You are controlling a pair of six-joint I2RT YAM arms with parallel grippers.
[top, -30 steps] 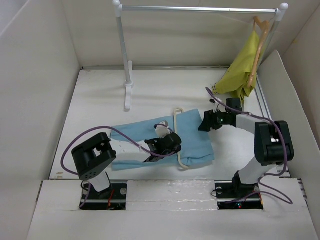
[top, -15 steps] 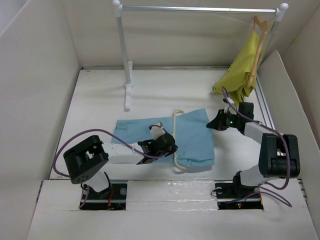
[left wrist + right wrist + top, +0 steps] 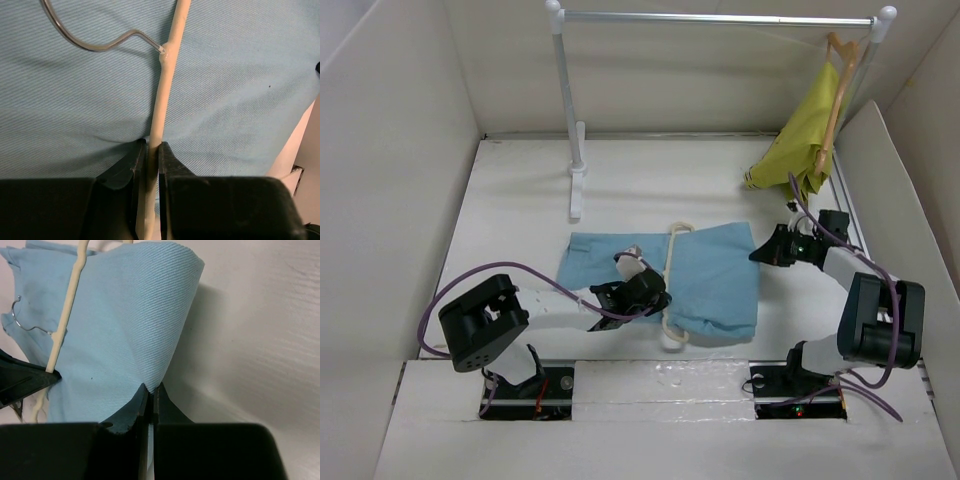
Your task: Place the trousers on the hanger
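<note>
The light blue trousers (image 3: 705,280) lie folded across the middle of the table, also filling the left wrist view (image 3: 240,90) and the right wrist view (image 3: 125,325). The thin cream hanger (image 3: 668,268) threads through the cloth, its bar (image 3: 165,90) and wire hook running up the left wrist view. My left gripper (image 3: 642,291) is shut on the hanger bar, jaws pinching it (image 3: 151,150). At the cloth's right edge, my right gripper (image 3: 765,252) is shut on a raised fold of the trousers (image 3: 150,389).
A metal clothes rail (image 3: 720,18) on a white stand (image 3: 576,170) crosses the back. A yellow-green garment (image 3: 798,150) hangs on a tan wooden hanger (image 3: 840,80) at the rail's right end. White walls enclose the table on three sides.
My right gripper has shut on the trousers' right edge and pulled it to the right. The left arm has kept the hanger roughly in place.
</note>
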